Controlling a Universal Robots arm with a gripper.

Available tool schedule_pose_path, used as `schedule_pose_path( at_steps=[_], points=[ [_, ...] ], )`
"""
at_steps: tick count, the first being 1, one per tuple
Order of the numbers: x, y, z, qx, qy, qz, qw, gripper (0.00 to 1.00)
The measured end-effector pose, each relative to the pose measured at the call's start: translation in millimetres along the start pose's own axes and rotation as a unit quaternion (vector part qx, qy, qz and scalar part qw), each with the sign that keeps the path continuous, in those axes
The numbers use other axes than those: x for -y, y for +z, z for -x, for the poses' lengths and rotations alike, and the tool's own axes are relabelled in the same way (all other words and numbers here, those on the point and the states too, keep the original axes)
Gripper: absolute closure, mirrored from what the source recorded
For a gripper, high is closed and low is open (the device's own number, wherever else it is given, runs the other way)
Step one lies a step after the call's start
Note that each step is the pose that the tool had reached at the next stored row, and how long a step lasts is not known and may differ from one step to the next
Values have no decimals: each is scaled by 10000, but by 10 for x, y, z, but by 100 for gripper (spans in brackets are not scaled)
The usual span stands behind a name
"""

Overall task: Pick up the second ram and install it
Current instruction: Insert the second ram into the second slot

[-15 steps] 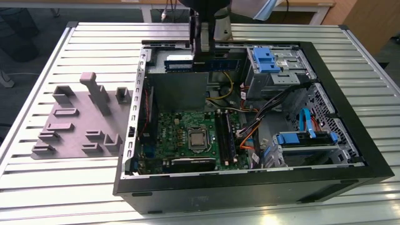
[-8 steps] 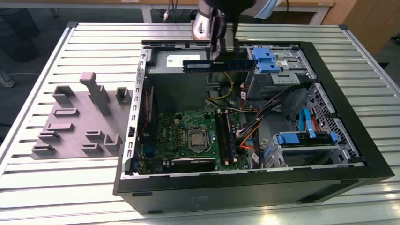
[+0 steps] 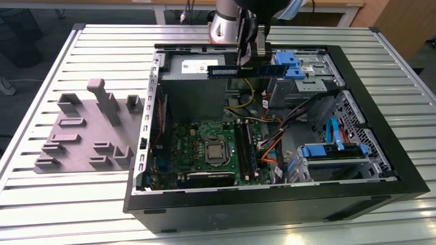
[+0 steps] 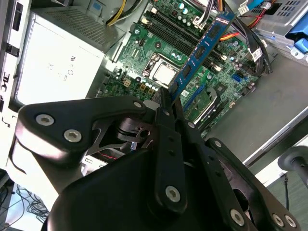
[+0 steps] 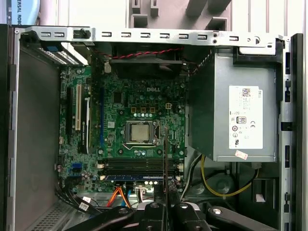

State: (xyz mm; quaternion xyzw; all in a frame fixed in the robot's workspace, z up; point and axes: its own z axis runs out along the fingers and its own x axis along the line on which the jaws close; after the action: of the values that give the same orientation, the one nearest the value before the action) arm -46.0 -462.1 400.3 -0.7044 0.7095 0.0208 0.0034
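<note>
The jaws clamp the second ram (image 3: 225, 71) near its middle, well above the memory slots (image 3: 245, 150); a slight tilt could jam it against a slot edge.

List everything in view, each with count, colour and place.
second ram: one, dark blue-green board with black chips, held above the open case
computer case: one, black, lying open on the table
motherboard: one, green, on the case floor
processor: one, silver, mid-motherboard
memory slots: several, black, beside the processor
power supply: one, grey, inside the case beside the motherboard
drive brackets: two, blue, along the exterior view's right of the case
fixture plate: one, grey, on the table at the exterior view's left of the case
table: one, pale slatted metal, under everything
gripper: one, black, fingers shut on the second ram
</note>
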Motion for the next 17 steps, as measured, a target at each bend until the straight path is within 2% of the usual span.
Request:
schedule_pose_path(
  at_steps=[10, 14, 17],
  points=[
    [0, 0, 0, 0, 10, 0, 10000, 86],
    [0, 9, 0, 7, 321, -11, 9995, 86],
    [1, 18, -1, 14, 593, -20, 9982, 86]
  ],
)
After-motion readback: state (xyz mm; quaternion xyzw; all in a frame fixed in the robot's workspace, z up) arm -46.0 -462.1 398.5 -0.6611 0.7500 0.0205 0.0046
